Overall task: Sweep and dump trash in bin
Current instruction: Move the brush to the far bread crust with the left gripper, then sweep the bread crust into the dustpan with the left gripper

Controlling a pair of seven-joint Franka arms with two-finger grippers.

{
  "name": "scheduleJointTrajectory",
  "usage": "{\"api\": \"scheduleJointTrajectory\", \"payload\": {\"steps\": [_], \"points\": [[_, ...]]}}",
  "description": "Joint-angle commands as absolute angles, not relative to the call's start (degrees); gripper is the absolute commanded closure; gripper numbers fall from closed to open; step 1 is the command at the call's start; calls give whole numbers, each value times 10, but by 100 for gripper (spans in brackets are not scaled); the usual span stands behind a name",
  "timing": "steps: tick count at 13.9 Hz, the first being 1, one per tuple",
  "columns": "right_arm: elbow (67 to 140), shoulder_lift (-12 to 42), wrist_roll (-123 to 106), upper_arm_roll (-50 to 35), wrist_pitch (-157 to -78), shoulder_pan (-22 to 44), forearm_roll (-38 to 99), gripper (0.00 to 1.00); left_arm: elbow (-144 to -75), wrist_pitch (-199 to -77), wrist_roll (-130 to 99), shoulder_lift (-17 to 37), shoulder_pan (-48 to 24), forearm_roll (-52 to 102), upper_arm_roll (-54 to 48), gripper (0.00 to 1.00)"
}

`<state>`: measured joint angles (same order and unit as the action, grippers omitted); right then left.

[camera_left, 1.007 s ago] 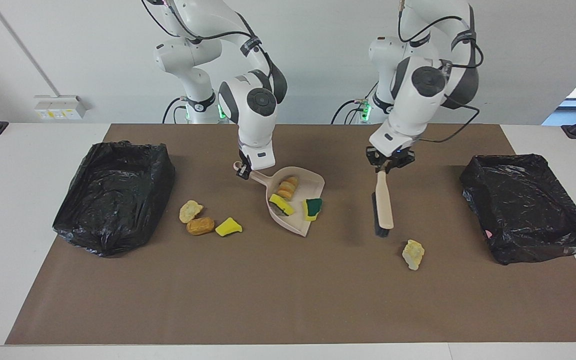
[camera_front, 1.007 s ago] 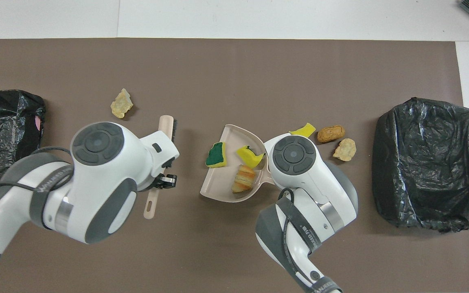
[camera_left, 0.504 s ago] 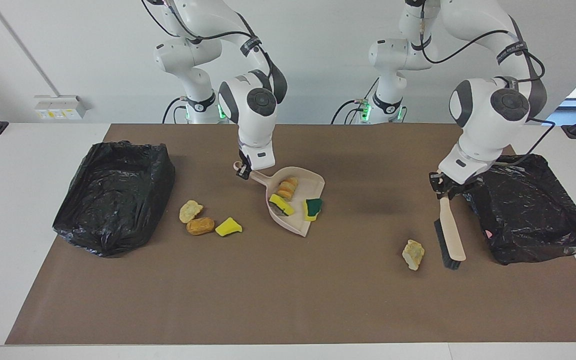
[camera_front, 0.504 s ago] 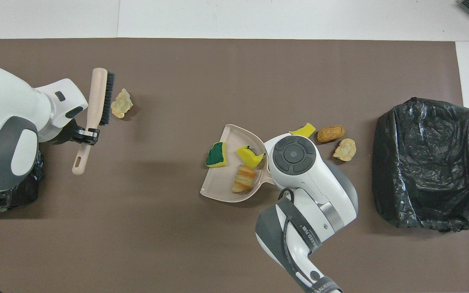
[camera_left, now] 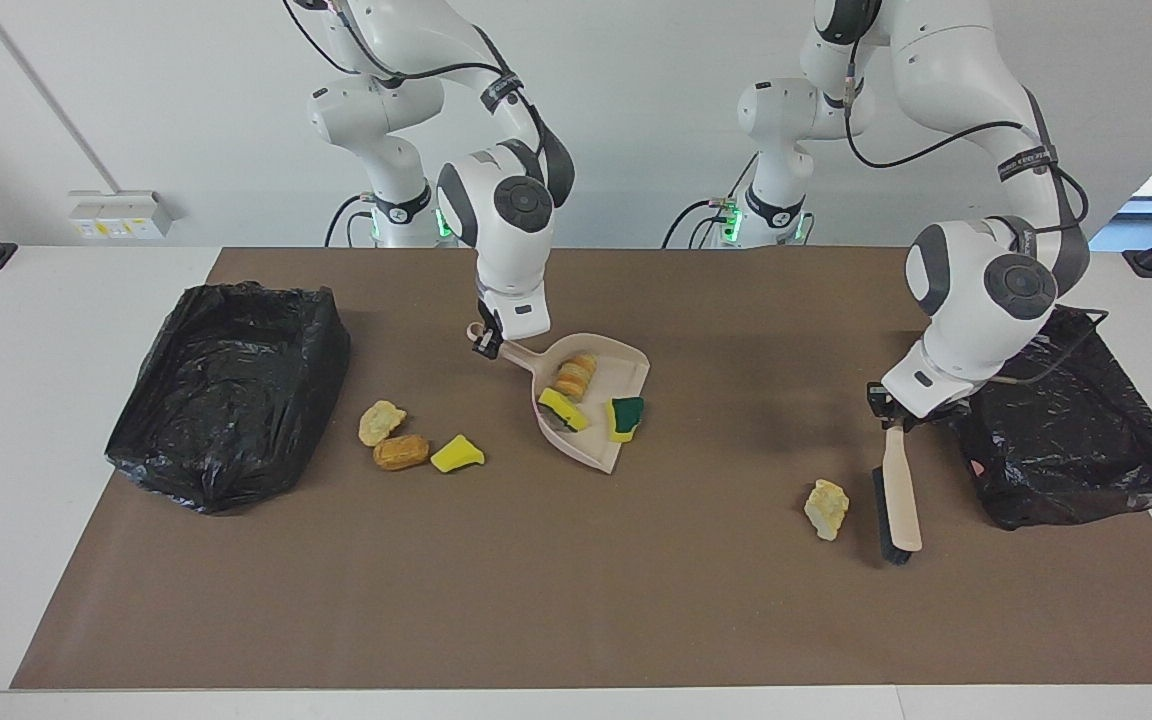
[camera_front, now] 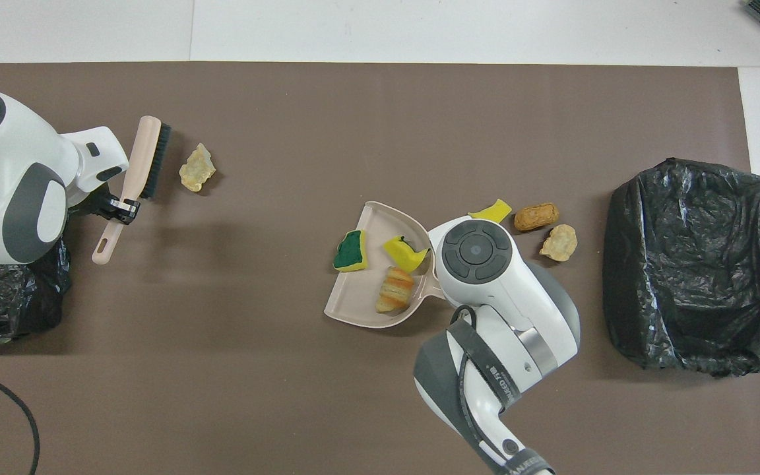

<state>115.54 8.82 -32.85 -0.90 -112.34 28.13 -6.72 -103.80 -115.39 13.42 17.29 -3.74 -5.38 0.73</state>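
facing view, from the right arm's end of the table to the left arm's. a bin lined with a black bag (camera_left: 226, 395) sits at the right arm's end of the brown mat (camera_left: 576, 600). beside it lie three pieces of trash: a pale lump (camera_left: 380, 421), a brown lump (camera_left: 401, 452) touching it, and a yellow sponge bit (camera_left: 457, 455) just beside that. the right gripper (camera_left: 485, 343) is closed on the handle of the beige dustpan (camera_left: 586, 440), which rests on the mat with its mouth turned toward the left arm's end. in the dustpan lie a bread-like lump (camera_left: 574, 376) and a yellow sponge piece (camera_left: 563, 409); a yellow-green sponge bit (camera_left: 625, 416) sits at the pan's edge. toward the left arm's end, a pale scrap (camera_left: 826, 508) lies alone on the mat. just beside it, apart from it, stands the beige brush (camera_left: 899, 505), bristles facing the scrap, its tip low at the mat; whether it touches the mat cannot be told. the left gripper (camera_left: 890, 415) is clamped on the brush handle. a second black-bagged bin (camera_left: 1066, 430) lies at the left arm's end, partly under the left arm.
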Motion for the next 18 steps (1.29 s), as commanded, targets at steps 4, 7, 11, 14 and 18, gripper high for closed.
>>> {"api": "scheduleJointTrajectory", "payload": {"steps": [4, 7, 11, 14, 18], "points": [[1158, 83, -309, -12, -1125, 276, -75, 100, -1139, -1157, 163, 111, -78, -62, -2, 100], [1157, 84, -310, -12, -1124, 275, -75, 100, -1196, -1161, 186, 79, -118, -55, -4, 100], [1152, 86, -310, -12, -1124, 275, -75, 100, -1233, -1162, 189, 52, -201, 17, -4, 100], [1152, 88, -310, -12, -1131, 271, -74, 100, -1233, -1161, 144, 45, -275, 63, -2, 100], [1152, 88, -315, -12, -1126, 265, -74, 100, -1234, -1154, 58, 32, -352, 83, -3, 100]]}}
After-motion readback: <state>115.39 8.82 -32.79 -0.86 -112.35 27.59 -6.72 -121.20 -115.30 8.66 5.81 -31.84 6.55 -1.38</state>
